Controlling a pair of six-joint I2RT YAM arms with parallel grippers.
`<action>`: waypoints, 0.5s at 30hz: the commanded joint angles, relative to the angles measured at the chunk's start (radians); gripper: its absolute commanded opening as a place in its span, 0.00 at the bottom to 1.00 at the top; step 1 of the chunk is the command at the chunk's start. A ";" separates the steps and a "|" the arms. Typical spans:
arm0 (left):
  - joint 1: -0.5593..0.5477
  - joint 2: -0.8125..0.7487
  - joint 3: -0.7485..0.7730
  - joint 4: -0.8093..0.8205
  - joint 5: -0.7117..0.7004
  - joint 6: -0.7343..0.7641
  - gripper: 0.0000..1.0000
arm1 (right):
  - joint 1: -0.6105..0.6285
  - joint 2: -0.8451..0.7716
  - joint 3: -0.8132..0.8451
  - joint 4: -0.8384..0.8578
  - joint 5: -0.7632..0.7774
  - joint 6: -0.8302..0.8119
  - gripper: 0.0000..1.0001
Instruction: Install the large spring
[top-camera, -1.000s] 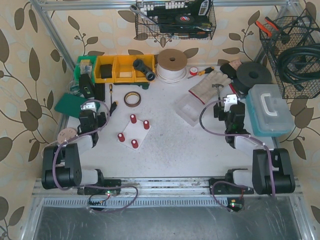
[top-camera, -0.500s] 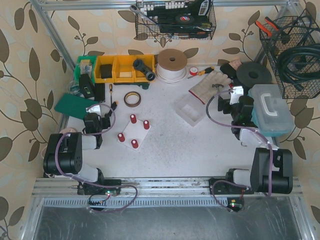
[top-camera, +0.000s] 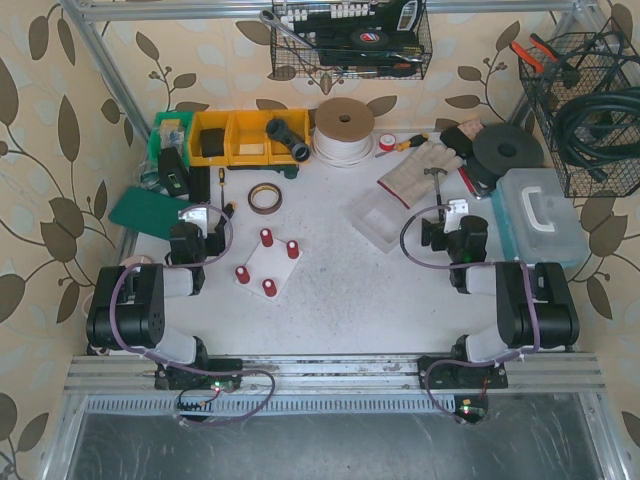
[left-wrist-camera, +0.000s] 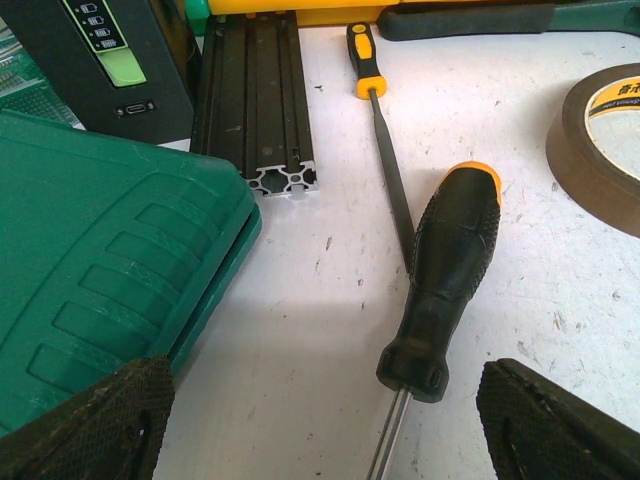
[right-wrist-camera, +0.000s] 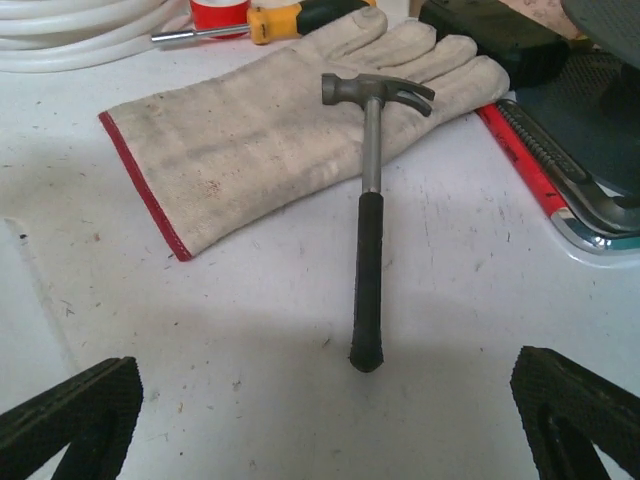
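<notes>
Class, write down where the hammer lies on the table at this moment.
In the right wrist view, the hammer lies just ahead of the right gripper, its head resting on the white work glove, handle pointing toward the camera.

My right wrist feed shows a hammer (right-wrist-camera: 367, 250), its head resting on a white glove (right-wrist-camera: 250, 130) at 12 o'clock. On the left wrist feed I see a black-handled screwdriver (left-wrist-camera: 445, 270), a brown tape roll (left-wrist-camera: 592, 160) at 2 o'clock and a green case (left-wrist-camera: 100, 250) at 9.
</notes>
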 joint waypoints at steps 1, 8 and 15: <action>0.001 0.004 0.027 0.015 0.026 0.011 0.86 | 0.014 0.014 -0.017 0.135 0.013 0.001 1.00; 0.000 0.006 0.026 0.017 -0.004 -0.001 0.86 | 0.026 0.015 -0.011 0.120 0.037 -0.005 1.00; 0.001 0.001 0.016 0.031 -0.030 -0.013 0.86 | 0.030 0.016 -0.010 0.120 0.045 -0.006 1.00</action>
